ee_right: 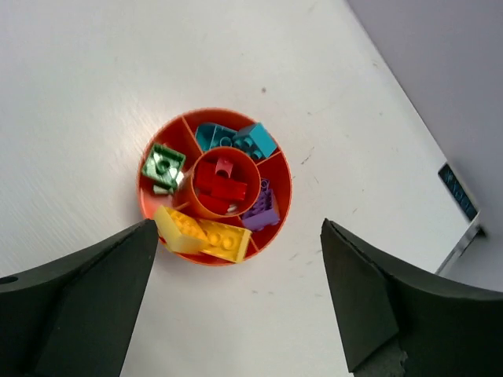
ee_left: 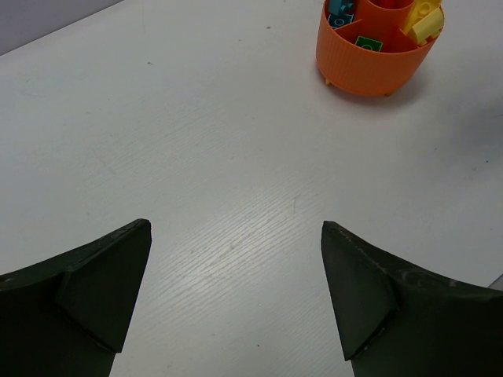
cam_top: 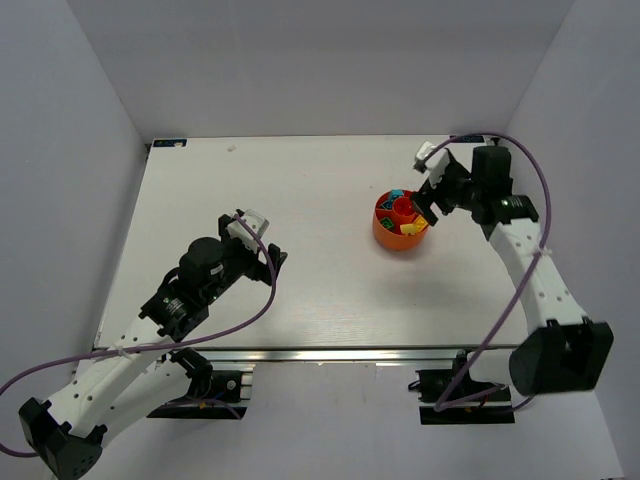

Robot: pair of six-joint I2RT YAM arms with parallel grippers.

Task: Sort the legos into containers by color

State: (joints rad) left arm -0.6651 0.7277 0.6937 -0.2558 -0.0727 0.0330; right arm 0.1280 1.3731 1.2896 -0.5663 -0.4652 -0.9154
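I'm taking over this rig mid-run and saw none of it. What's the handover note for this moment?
Left pincer: open, empty, over bare table, away from the bowl.
Right pincer: open, empty, above the bowl.
Legos: red in the centre cup; teal, green, yellow, purple each in its own outer compartment.
Done: every brick in view is sorted.
Left: I see no loose brick on the table; check, then retract.

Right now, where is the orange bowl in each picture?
Top external: the bowl sits right of centre.
Left wrist: bowl at the top right edge.
Right wrist: bowl in the middle, seen from above.
Shared landmark: the yellow legos inside it.
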